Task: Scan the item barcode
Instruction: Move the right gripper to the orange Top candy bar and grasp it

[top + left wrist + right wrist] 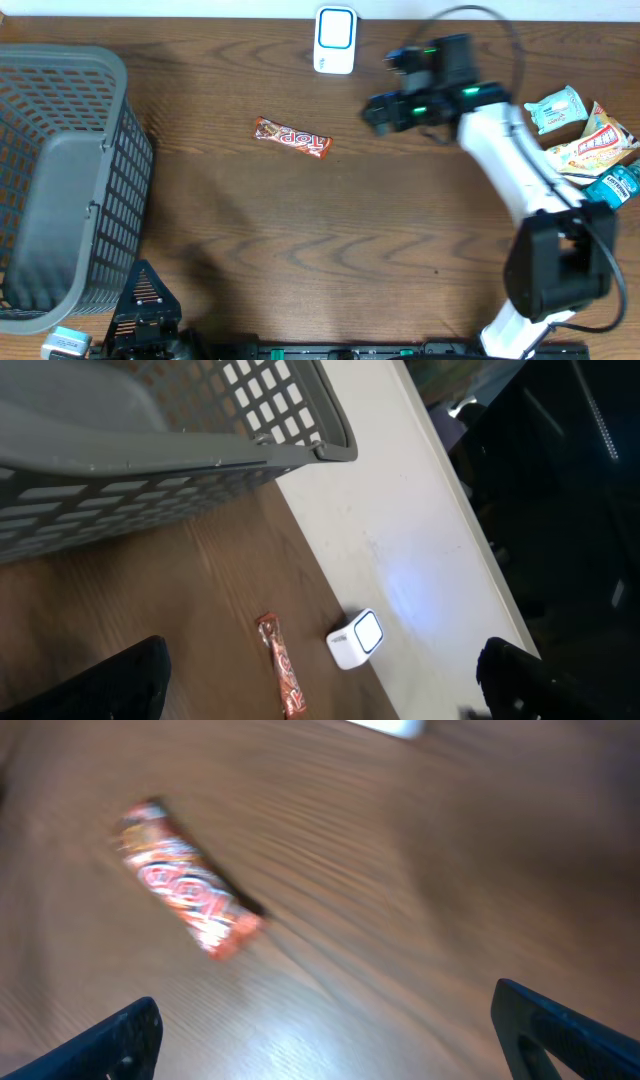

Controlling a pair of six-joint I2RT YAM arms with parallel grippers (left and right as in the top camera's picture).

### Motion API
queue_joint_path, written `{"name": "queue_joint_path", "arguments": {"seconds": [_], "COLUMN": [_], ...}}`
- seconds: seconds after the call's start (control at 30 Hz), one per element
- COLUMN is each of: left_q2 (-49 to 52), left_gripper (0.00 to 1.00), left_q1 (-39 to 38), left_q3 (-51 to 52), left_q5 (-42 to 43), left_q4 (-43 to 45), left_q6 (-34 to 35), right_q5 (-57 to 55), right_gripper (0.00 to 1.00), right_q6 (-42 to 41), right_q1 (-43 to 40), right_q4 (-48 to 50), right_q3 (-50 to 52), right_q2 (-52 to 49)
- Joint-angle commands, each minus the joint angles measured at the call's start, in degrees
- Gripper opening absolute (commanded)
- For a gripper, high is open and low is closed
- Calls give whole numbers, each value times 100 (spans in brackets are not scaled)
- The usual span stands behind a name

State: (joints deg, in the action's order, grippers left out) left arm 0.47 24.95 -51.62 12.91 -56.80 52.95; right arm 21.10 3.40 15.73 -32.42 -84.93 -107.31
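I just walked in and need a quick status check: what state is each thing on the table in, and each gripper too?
Candy bar: lying flat, label up, not held.
Scanner: at the far edge, nothing touching it.
Basket: upright, on the left.
Packs: piled at the right edge.
Left gripper: open, holding nothing.
Right gripper: open, holding nothing.

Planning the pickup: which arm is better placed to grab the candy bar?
Right. The right pincer, open, hovers close to the candy bar; the left pincer sits farther off beside the basket.
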Motion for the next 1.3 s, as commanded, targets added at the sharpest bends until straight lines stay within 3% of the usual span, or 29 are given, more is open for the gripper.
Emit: {"name": "queue_joint_path", "arguments": {"seconds": [0.0,0.2,0.5,0.8,0.93,1.03,1.07,1.1,1.17,1.27], "left_q2": [-31,-31,-31,-31,-31,-31,-31,-31,-31,-31], "left_gripper": [98,98,98,98,98,98,98,98,98,98], "left_q1": [-42,-94,-92,-92,-92,-92,-92,-92,-92,-92], "left_q3": [-92,-92,-90,-90,-90,-90,-90,-90,-90,-90], "left_q5": [-55,-55,-57,-57,-57,-57,-57,-57,-57,-57], "left_q4": [4,4,-2,-20,-20,-20,-20,-20,-20,-20], "left_q6": [31,31,26,26,26,26,26,26,26,26], "right_q5": [-520,-1342,-1346,-1810,-2044,-2234,-2315,-2382,-2503,-2468], "right_gripper": [99,99,99,83,65,33,17,10,1,1], "right_q6": [946,1246,1462,1943,1985,1980,1978,1906,1456,737], "right_q1": [614,1499,2026,2149,2149,2149,2144,2144,2144,2122], "right_q4": [389,1545,2599,3167,3239,3032,2933,2839,2664,2146], "right_q3": [-22,-22,-22,-24,-24,-24,-24,-24,-39,-205], "right_q2": [-358,-1158,-1832,-2551,-2870,-2970,-2970,-2964,-2898,-2730]}}
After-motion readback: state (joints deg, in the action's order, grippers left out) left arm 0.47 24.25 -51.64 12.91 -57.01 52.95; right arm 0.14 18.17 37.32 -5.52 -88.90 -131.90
